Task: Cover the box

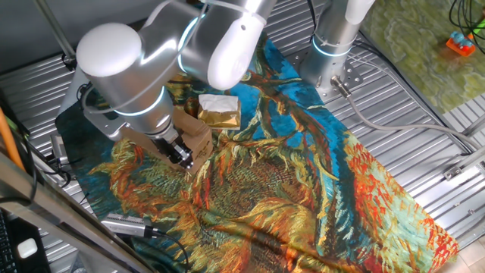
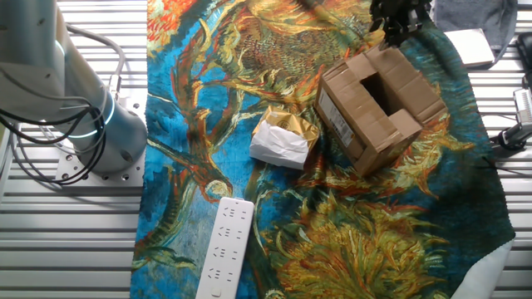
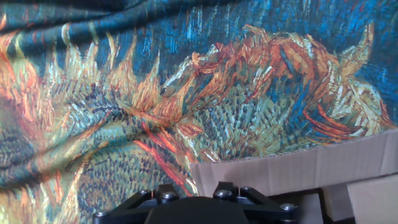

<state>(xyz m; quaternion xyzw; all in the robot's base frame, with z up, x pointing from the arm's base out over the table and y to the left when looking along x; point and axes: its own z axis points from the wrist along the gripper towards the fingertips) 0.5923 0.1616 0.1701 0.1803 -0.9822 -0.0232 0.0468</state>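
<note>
Box (image 2: 378, 112) sits on painted cloth (image 2: 249, 50) over bench (image 2: 75, 249), far side, just beside gold-white packet (image 2: 284, 139). Top flaps mostly folded; dark gap in the middle. Pincer (image 2: 397, 23) at box's far edge; fingers partly apart. White power strip (image 2: 224, 247) lies nearer.

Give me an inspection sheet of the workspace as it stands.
Surface: painted cloth over a slatted table.
Job's things: box, two flaps folded in, centre gap open.
Clutter: gold packet beside the box; power strip.
Claw: claw at the box's far edge; jaws partly open.
Cables: cable trailing from the arm base.
Surroundings: orange object on green mat.
</note>
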